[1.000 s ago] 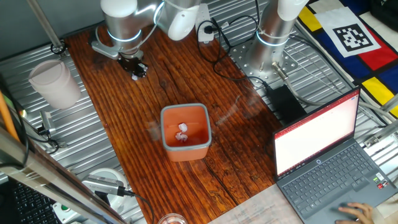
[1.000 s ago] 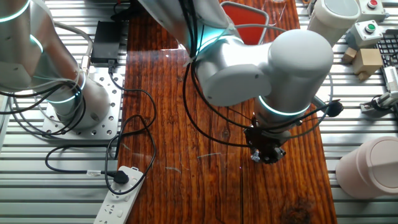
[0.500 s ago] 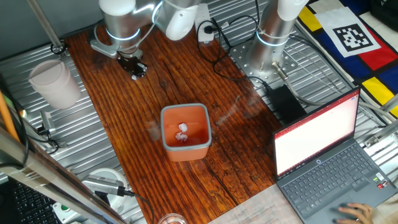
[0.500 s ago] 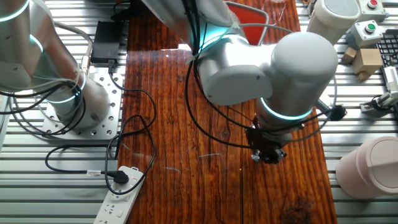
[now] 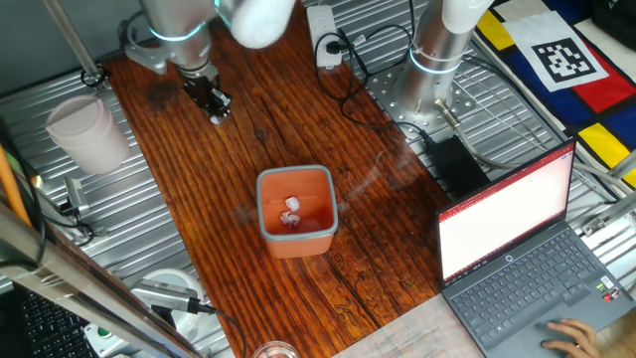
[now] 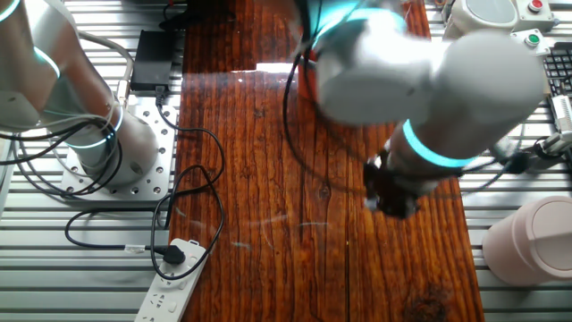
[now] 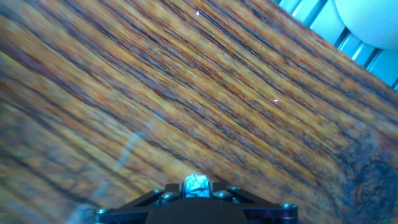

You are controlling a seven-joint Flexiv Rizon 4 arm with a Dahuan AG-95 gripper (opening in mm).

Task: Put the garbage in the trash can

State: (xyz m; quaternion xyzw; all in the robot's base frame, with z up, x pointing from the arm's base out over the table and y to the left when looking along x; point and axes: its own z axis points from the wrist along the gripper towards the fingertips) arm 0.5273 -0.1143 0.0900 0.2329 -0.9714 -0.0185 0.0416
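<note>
The orange trash can (image 5: 295, 211) stands in the middle of the wooden table with white garbage scraps (image 5: 290, 212) inside it. My gripper (image 5: 218, 109) is at the far left end of the table, apart from the can, just above the wood. In the hand view my gripper (image 7: 197, 186) is shut on a small crumpled white-grey scrap (image 7: 197, 184) held between the jaws. In the other fixed view the gripper (image 6: 393, 201) is blurred by motion, and the arm hides most of the can.
A pale pink lidded bin stands left of the table and also shows in the other fixed view (image 6: 532, 240). An open laptop (image 5: 517, 244) sits at the right. A power strip (image 6: 172, 277) and cables (image 6: 192, 170) lie by the arm bases.
The arm has swung and the gripper has lifted a little off the wood with the scrap in it; the arm is blurred by motion now.
</note>
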